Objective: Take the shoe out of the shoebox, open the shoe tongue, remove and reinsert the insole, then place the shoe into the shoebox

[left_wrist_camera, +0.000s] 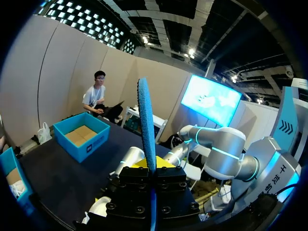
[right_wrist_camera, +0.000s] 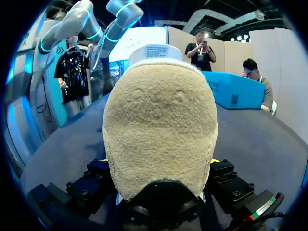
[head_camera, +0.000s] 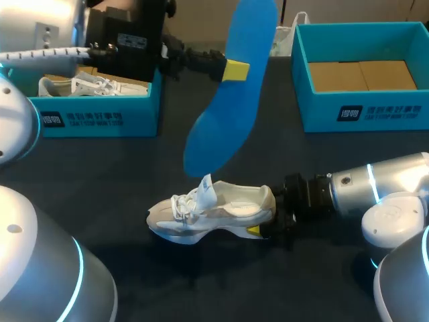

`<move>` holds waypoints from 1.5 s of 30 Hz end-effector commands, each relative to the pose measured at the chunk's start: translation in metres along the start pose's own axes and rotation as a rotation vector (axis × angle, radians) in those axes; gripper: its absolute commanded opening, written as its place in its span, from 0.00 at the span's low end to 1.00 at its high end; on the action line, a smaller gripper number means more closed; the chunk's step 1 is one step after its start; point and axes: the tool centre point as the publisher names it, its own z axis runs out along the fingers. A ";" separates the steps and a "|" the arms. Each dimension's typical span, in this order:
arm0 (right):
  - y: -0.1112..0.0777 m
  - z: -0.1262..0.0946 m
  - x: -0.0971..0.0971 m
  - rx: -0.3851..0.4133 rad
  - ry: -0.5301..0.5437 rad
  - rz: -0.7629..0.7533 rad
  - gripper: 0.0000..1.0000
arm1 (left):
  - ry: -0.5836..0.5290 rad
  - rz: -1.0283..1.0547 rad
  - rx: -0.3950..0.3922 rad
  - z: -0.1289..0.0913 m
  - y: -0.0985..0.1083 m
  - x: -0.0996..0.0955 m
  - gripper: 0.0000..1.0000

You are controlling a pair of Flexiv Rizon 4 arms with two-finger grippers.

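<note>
A white and grey shoe lies on the dark table, toe to the left, its tongue pulled up. My right gripper is shut on the heel, whose beige back fills the right wrist view between the fingers. The blue insole hangs in the air above the shoe, out of it. My left gripper is shut on its edge. In the left wrist view the insole stands edge-on, rising from between the left gripper's fingers.
An open teal shoebox with a cardboard floor stands at the back right. A second teal shoebox at the back left holds another white shoe. Bare table lies in front of the shoe.
</note>
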 end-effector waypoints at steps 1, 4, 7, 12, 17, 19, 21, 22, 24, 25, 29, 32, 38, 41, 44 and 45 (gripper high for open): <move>0.002 0.001 0.000 0.006 -0.001 0.001 0.00 | 0.001 0.000 0.000 -0.002 0.001 0.000 0.00; 0.002 0.001 0.000 0.006 -0.001 0.001 0.00 | 0.043 0.029 0.044 -0.015 -0.001 0.010 0.00; 0.002 0.001 0.000 0.006 -0.001 0.001 0.00 | 0.051 0.039 0.064 -0.027 0.000 0.017 0.00; 0.002 0.001 0.000 0.006 -0.001 0.001 0.00 | 0.049 0.043 0.099 -0.041 0.003 0.028 0.00; 0.002 0.001 0.000 0.006 -0.001 0.001 0.00 | 0.071 0.044 0.113 -0.050 0.000 0.034 0.00; 0.002 0.001 0.000 0.006 -0.001 0.001 0.00 | 0.083 0.043 0.123 -0.054 -0.001 0.035 0.00; 0.002 0.001 0.000 0.006 -0.001 0.001 0.00 | 0.103 0.040 0.127 -0.056 -0.001 0.035 0.00; 0.002 0.001 0.000 0.006 -0.001 0.001 0.00 | 0.113 0.043 0.135 -0.057 -0.001 0.035 0.00; 0.002 0.001 0.000 0.006 -0.001 0.001 0.00 | 0.116 0.042 0.140 -0.058 0.000 0.035 0.00; 0.002 0.001 0.000 0.006 -0.001 0.001 0.00 | 0.123 0.043 0.149 -0.058 0.000 0.035 0.00; 0.002 0.001 0.000 0.006 -0.001 0.001 0.00 | 0.135 0.030 0.160 -0.055 -0.002 0.035 0.00; 0.002 0.001 0.000 0.006 -0.001 0.001 0.00 | 0.143 0.040 0.164 -0.056 -0.005 0.039 0.00; 0.002 0.001 0.000 0.006 -0.001 0.001 0.00 | 0.148 0.054 0.186 -0.060 -0.006 0.042 0.00; 0.002 0.001 0.000 0.006 -0.001 0.001 0.00 | 0.148 0.054 0.186 -0.060 -0.006 0.042 0.00; 0.002 0.001 0.000 0.006 -0.001 0.001 0.00 | 0.148 0.054 0.186 -0.060 -0.006 0.042 0.00; 0.002 0.000 0.000 0.007 0.000 -0.001 0.00 | 0.148 0.054 0.186 -0.060 -0.006 0.042 0.00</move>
